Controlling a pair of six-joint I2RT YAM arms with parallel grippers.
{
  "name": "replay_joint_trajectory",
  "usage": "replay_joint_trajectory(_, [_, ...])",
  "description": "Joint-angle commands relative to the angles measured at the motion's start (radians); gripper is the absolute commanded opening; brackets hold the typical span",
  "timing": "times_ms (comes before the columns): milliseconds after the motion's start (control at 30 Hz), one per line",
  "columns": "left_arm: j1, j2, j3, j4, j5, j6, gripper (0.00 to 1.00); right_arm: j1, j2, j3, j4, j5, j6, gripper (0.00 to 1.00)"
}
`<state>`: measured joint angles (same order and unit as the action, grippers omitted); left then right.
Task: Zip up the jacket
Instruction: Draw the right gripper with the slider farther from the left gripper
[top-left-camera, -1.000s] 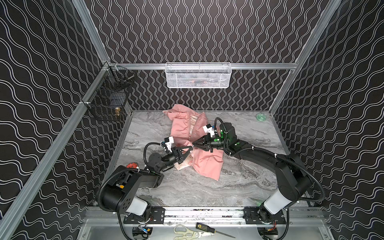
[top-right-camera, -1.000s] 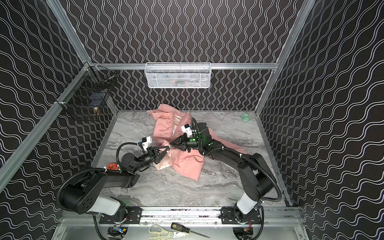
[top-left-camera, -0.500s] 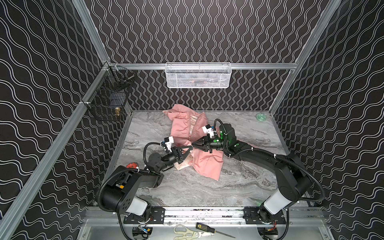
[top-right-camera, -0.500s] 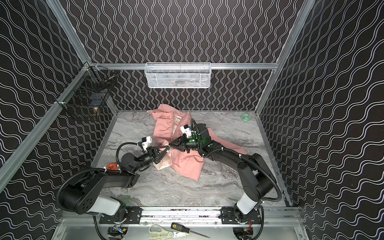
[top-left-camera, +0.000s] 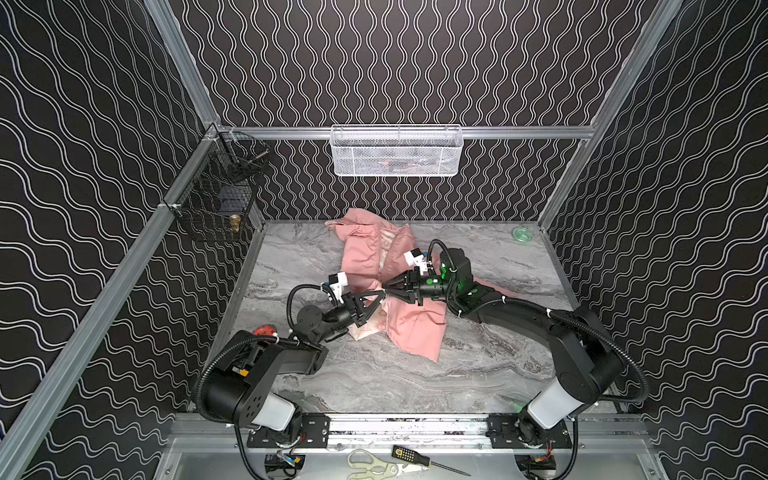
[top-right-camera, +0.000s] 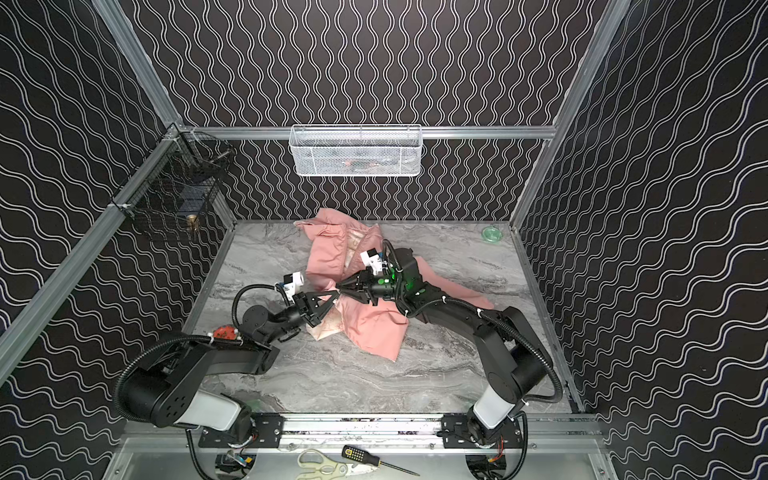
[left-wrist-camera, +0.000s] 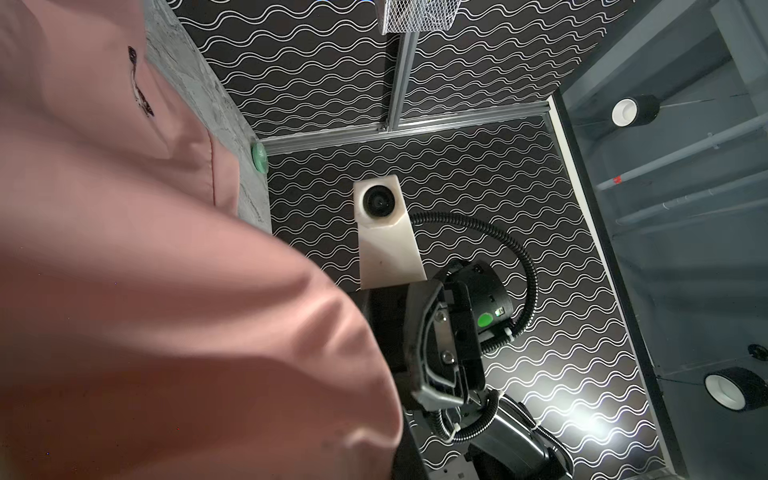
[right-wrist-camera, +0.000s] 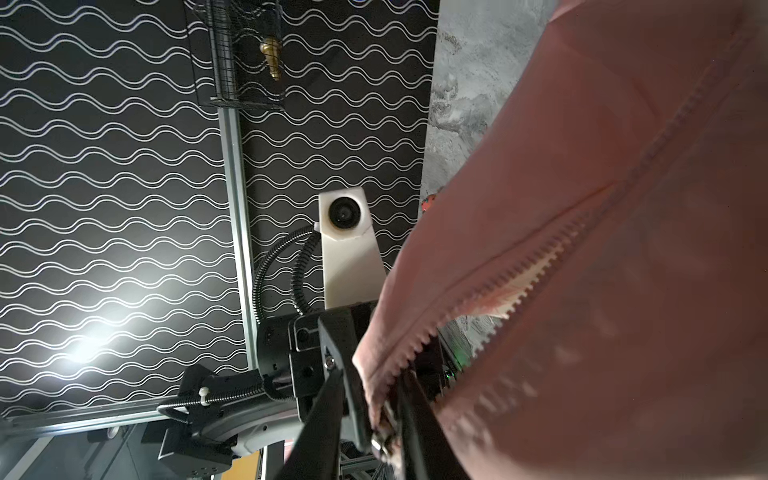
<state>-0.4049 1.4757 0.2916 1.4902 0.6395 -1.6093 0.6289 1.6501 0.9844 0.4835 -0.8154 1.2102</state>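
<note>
The salmon-pink jacket (top-left-camera: 415, 328) (top-right-camera: 374, 328) lies crumpled on the marble table, its front open towards the collar. Both grippers meet tip to tip at its lower zipper end. My left gripper (top-left-camera: 379, 296) (top-right-camera: 335, 296) is shut on the jacket's hem edge; in the left wrist view, jacket fabric (left-wrist-camera: 166, 291) hides its jaws. My right gripper (top-left-camera: 385, 286) (top-right-camera: 340, 286) (right-wrist-camera: 376, 386) stands slightly open. Its fingers straddle the metal zipper slider (right-wrist-camera: 380, 442). The zipper teeth (right-wrist-camera: 519, 270) gape apart just above the slider.
A white wire basket (top-left-camera: 397, 151) hangs on the back wall and a black wire basket (top-left-camera: 216, 203) on the left wall. A small green dish (top-left-camera: 522, 234) sits at the back right, a red object (top-left-camera: 266, 331) beside the left arm. Scissors (top-left-camera: 374, 461) and a screwdriver (top-left-camera: 415, 455) lie on the front rail.
My right gripper's jaws have parted a little at the zipper end. Both arms and the jacket have stayed almost where they were.
</note>
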Motion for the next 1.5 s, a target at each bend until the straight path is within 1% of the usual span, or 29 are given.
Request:
replay_joint_trajectory(0, [0.001, 0.004, 0.011, 0.058, 0.024, -0.016, 0.14, 0.001, 0.004, -0.008, 0.074, -0.007, 0.041, 0.35])
replay_joint_trajectory(100, [0.002, 0.003, 0.012, 0.058, 0.032, -0.017, 0.16, -0.001, 0.009, 0.005, 0.046, -0.002, 0.028, 0.40])
replay_joint_trajectory(167, [0.001, 0.004, 0.010, 0.057, 0.034, -0.017, 0.16, -0.001, 0.013, 0.005, 0.026, 0.004, 0.020, 0.41])
replay_joint_trajectory(233, [0.001, 0.006, 0.011, 0.058, 0.041, -0.017, 0.16, -0.003, 0.021, 0.051, 0.011, 0.007, 0.011, 0.41])
replay_joint_trajectory(367, [0.001, 0.012, 0.017, 0.058, 0.061, -0.021, 0.18, -0.005, 0.045, 0.098, -0.011, 0.001, 0.000, 0.38])
replay_joint_trajectory(567, [0.001, 0.009, 0.029, 0.058, 0.075, -0.025, 0.21, -0.004, 0.089, 0.172, -0.041, -0.013, -0.009, 0.30])
replay_joint_trajectory(633, [0.000, 0.009, 0.030, 0.057, 0.074, -0.024, 0.21, -0.003, 0.103, 0.186, -0.053, -0.023, -0.009, 0.30])
replay_joint_trajectory(733, [0.001, 0.008, 0.032, 0.058, 0.071, -0.023, 0.18, -0.003, 0.099, 0.167, -0.051, -0.024, -0.005, 0.30])
replay_joint_trajectory(800, [0.001, 0.008, 0.036, 0.058, 0.072, -0.020, 0.16, -0.010, 0.083, 0.144, -0.046, -0.022, -0.007, 0.32])
replay_joint_trajectory(1067, [0.002, 0.006, 0.042, 0.059, 0.081, -0.010, 0.09, -0.046, -0.012, 0.029, -0.045, 0.001, -0.006, 0.51])
replay_joint_trajectory(1200, [0.000, 0.005, 0.056, 0.059, 0.109, -0.005, 0.07, -0.051, -0.034, -0.014, -0.033, -0.012, 0.007, 0.51])
replay_joint_trajectory(1300, [0.001, 0.005, 0.074, 0.059, 0.134, -0.007, 0.06, -0.049, -0.042, -0.055, 0.059, -0.026, 0.076, 0.50])
replay_joint_trajectory(1367, [0.001, 0.007, 0.085, 0.059, 0.152, -0.011, 0.06, -0.048, -0.044, -0.073, 0.114, -0.035, 0.115, 0.51])
replay_joint_trajectory(1467, [0.001, 0.009, 0.099, 0.059, 0.170, -0.018, 0.06, -0.047, -0.051, -0.072, 0.113, -0.032, 0.118, 0.53])
